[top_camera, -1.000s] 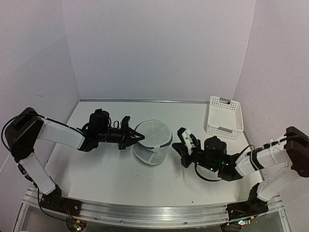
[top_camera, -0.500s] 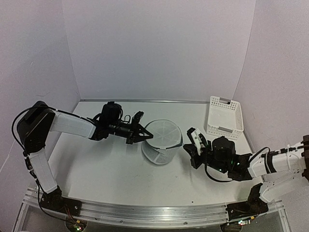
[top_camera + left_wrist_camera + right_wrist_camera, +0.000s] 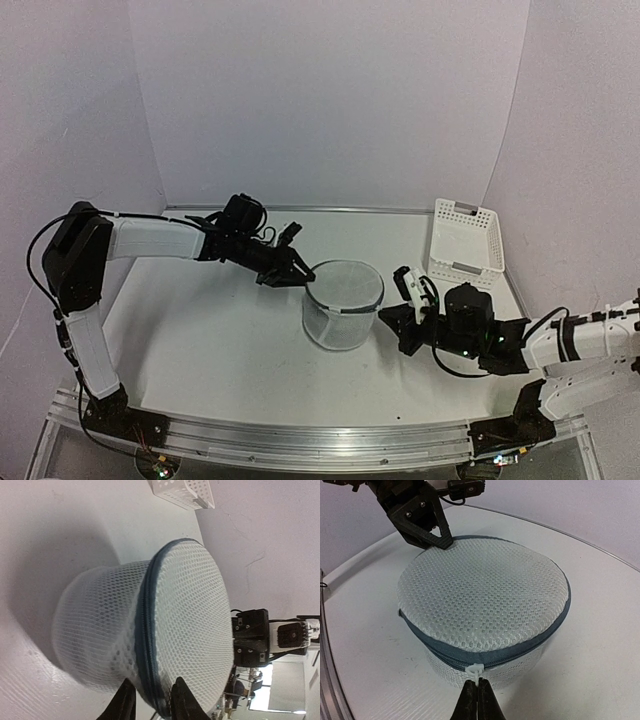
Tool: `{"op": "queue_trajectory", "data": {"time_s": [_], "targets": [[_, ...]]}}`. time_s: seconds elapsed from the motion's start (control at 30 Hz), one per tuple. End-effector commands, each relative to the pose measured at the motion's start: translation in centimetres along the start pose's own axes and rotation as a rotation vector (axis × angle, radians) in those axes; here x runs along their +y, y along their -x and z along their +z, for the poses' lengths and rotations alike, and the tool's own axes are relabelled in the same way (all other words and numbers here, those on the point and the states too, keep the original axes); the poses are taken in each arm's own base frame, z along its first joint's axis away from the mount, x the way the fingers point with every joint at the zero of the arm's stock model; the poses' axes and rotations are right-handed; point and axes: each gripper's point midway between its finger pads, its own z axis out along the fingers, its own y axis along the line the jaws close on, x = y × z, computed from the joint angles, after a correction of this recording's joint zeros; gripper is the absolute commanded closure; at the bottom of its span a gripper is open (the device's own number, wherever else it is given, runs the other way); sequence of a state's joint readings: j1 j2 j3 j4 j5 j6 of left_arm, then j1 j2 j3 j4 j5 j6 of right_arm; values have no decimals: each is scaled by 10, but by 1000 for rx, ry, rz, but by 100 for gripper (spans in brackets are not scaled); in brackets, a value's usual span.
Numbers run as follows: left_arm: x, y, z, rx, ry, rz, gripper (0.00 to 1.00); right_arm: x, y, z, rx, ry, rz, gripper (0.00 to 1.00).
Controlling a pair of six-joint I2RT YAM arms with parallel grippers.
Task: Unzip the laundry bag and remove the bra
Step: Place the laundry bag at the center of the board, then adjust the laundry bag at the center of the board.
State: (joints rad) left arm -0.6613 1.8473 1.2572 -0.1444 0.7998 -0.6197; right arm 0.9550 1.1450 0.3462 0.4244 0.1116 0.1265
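Zipped laundry bag [image 3: 343, 300] standing upright on the table [image 3: 220, 340], between your arms.
Your right gripper [image 3: 477, 690] is pinched tight on the zipper pull [image 3: 476, 670] at its right side; your left gripper [image 3: 152, 704] straddles the back-left rim, jaws narrowly parted.

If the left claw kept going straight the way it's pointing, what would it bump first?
The laundry bag. The left claw points right at its blue zipper rim, which sits between the fingertips, so contact would likely come at once.
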Motion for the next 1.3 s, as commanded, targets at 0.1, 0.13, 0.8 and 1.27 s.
{"op": "queue_trajectory", "data": {"time_s": [0.1,0.13,0.8,1.27], "targets": [[26,37,-29,-113,120,-17,56,22,22,23,-28,45,168,100],[29,41,-35,-133,139,-23,53,22,23,28,-28,34,179,100],[1,-32,-77,-205,1,-170,23,83,58,93,-47,151,283,100],[-5,-26,-53,-231,-73,-261,23,104,48,93,-14,186,225,100]]}}
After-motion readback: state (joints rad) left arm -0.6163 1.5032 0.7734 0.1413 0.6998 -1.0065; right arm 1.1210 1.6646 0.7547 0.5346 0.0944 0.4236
